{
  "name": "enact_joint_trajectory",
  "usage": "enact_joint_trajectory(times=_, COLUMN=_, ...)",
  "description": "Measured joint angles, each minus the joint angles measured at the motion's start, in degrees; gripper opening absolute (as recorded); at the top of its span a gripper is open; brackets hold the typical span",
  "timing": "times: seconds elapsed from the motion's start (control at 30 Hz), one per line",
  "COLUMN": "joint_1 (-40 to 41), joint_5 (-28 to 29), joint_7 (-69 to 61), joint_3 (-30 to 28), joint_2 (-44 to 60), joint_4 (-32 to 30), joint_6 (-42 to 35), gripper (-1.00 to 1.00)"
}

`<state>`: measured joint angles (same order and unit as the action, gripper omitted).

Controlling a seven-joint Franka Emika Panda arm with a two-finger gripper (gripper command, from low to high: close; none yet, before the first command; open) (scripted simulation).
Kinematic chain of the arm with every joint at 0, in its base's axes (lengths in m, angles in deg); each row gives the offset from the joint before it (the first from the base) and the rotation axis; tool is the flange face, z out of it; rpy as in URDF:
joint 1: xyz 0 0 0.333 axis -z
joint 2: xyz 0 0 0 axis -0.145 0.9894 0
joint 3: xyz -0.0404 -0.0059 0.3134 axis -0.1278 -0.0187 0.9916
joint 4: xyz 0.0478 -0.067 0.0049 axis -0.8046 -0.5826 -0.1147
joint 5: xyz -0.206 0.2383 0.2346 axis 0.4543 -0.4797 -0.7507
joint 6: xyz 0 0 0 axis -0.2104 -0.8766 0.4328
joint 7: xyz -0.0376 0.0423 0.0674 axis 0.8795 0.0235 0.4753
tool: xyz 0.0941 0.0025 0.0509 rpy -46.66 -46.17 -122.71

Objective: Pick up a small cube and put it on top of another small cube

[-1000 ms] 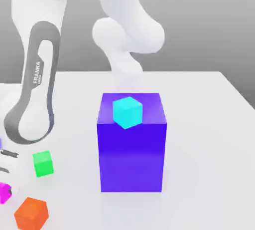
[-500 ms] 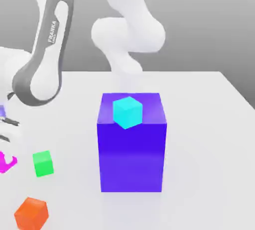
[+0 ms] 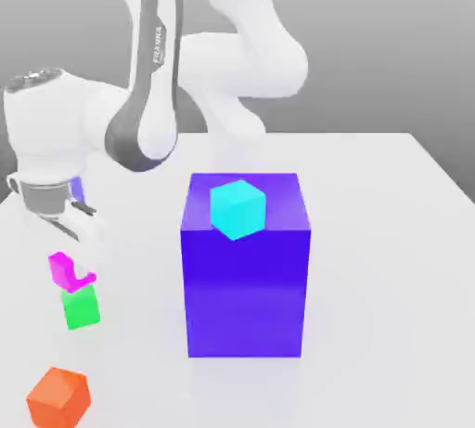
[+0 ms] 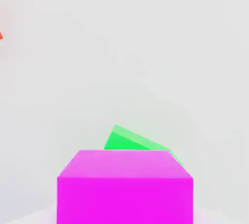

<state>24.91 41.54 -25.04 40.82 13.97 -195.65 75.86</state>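
Our jaws (image 3: 67, 231) are around the pink cube (image 3: 70, 271), and it has moved along with them. In the exterior view the pink cube sits right over the green cube (image 3: 81, 307), a bit toward that view's left and looking tilted, as the jaws hold it just above the green one. In the hand view the pink cube (image 4: 125, 186) is close to us and the green cube (image 4: 131, 140) peeks out behind it, turned a little, so the two do not line up. That is our worry: if the pink cube is off to one side, it may tip and slide down onto the white desk (image 3: 390, 231) when nothing holds it. Pulling the jaws up crooked could also knock it off or push the green cube away. Farther out, the orange cube (image 3: 58, 397) lies near the front of the desk, close to where a fallen cube might roll. Well apart, toward the exterior view's right, stands the big blue block (image 3: 245, 278) with the cyan cube (image 3: 237, 209) on top.
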Motion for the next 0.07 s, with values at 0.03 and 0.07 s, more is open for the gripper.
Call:
enact_joint_trajectory(times=0.03, joint_1=0.0, joint_5=0.0, joint_7=0.0, joint_3=0.0, joint_2=0.0, joint_4=0.0, joint_6=0.0, gripper=1.00)
enact_joint_trajectory(times=0.07, joint_1=0.0, joint_5=0.0, joint_7=0.0, joint_3=0.0, joint_2=0.0, joint_4=0.0, joint_6=0.0, gripper=1.00)
